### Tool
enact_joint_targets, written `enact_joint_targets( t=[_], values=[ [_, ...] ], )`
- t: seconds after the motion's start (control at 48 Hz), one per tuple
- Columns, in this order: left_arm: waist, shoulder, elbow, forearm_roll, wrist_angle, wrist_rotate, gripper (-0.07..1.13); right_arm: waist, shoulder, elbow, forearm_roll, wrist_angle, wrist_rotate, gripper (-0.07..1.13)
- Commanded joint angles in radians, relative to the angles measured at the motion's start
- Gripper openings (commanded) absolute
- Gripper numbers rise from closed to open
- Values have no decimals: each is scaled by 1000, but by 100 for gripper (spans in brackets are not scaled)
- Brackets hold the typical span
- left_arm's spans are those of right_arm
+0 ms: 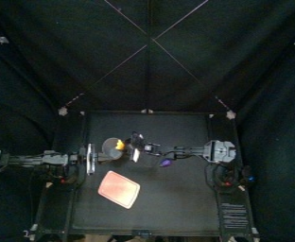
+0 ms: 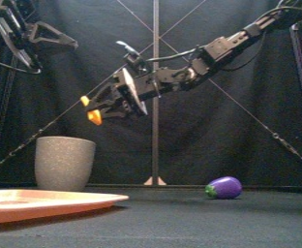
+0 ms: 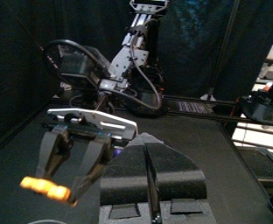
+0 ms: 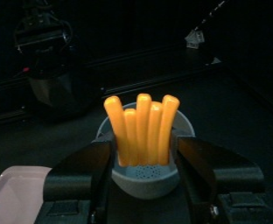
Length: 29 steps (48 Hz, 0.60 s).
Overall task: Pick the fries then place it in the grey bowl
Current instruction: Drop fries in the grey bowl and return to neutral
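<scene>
We see right gripper [image 4: 145, 173] clamped low on fries [image 4: 140, 127], high over bowl [image 2: 65, 162]. We judge toy light, stiff, slick plastic; its base our surest hold.

A: Where'd the tray [image 1: 118, 189] sit?
B: On the table [image 1: 182, 200], front, left of ctr. The cup [image 2: 65, 163] stood behind it, toward back-left.
A: And the fries [image 2: 92, 109]?
B: Up in the air betw. the right gripper [image 2: 101, 104] jaws, above the cup, not in it.
A: Anything else?
B: A small toy [image 2: 224, 187] lay on the table, right of cup & tray, well apart. The left gripper [image 2: 22, 37] hung high at far left.
</scene>
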Motion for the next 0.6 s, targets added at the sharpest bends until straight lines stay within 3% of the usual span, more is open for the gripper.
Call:
enact_joint_targets(
  t=[0.021, 0.312, 0.604],
  values=[
    [5, 3, -18, 3, -9, 3, -1, -2, 15, -97, 2, 23, 0, 81],
    [12, 3, -15, 8, -8, 3, -1, 2, 100, -213, -11, 124, -3, 97],
    [11, 3, -6, 12, -8, 2, -1, 20, 43, -156, -12, 133, -3, 97]
  ],
)
